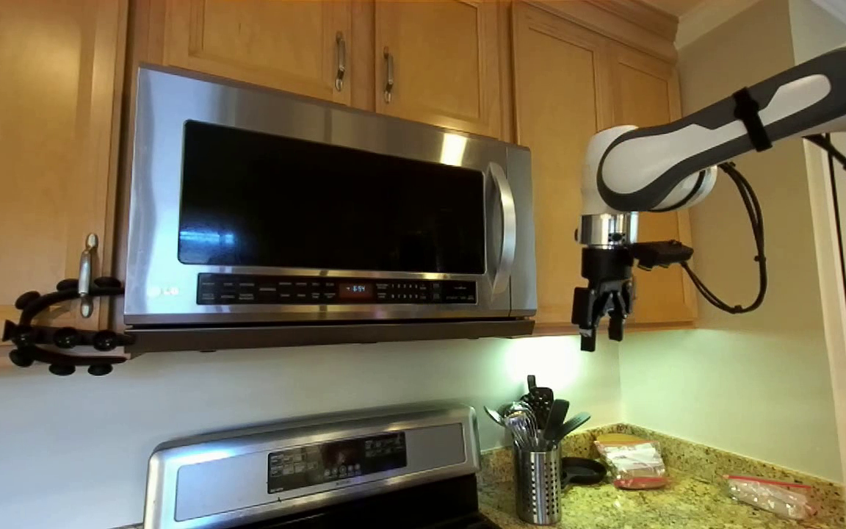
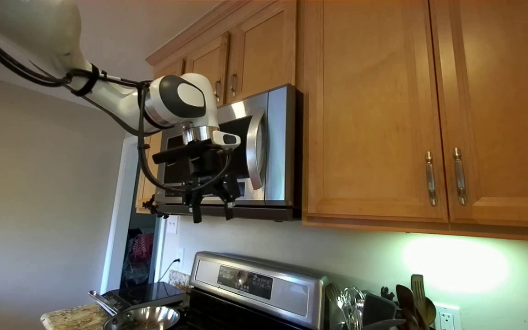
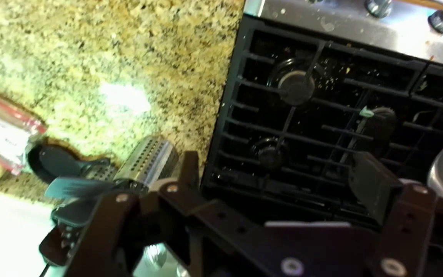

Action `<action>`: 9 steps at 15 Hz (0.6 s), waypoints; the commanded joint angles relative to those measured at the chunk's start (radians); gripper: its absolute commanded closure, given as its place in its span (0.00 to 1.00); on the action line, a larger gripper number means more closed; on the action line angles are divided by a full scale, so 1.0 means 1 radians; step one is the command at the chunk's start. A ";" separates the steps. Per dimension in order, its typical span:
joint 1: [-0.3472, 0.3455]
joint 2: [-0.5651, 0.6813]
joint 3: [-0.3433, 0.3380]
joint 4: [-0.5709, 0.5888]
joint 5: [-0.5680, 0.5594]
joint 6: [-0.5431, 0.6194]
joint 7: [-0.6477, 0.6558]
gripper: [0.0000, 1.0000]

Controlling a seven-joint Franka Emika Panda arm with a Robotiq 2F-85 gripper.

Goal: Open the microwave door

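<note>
The microwave door [image 1: 331, 198] is shut, with a steel frame and dark glass window. It shows in an exterior view, and partly behind the arm in the other view [image 2: 242, 160]. Its curved vertical steel handle [image 1: 501, 228] [image 2: 255, 149] is at the door's right side; it also shows past the arm. My gripper [image 1: 602, 336] points down, apart from the handle and low beside it. Its fingers are spread and empty [image 2: 213, 216]. In the wrist view the open fingers [image 3: 281, 173] hang above the stove, and the microwave is out of view.
Wooden cabinets [image 1: 438, 59] surround the microwave. A black flexible tripod [image 1: 63, 334] is at its left edge. Below are the steel stove panel [image 1: 320, 470], a utensil holder [image 1: 538, 485], bags [image 1: 632, 463] on the granite counter and a steel pan [image 2: 142, 317]. Black grates [image 3: 290, 130] cover the stove.
</note>
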 commanded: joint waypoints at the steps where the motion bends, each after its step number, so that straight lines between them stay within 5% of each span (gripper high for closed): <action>1: -0.003 -0.007 0.045 0.041 -0.098 0.117 0.030 0.00; 9: -0.069 0.011 0.077 0.039 -0.192 0.535 0.238 0.00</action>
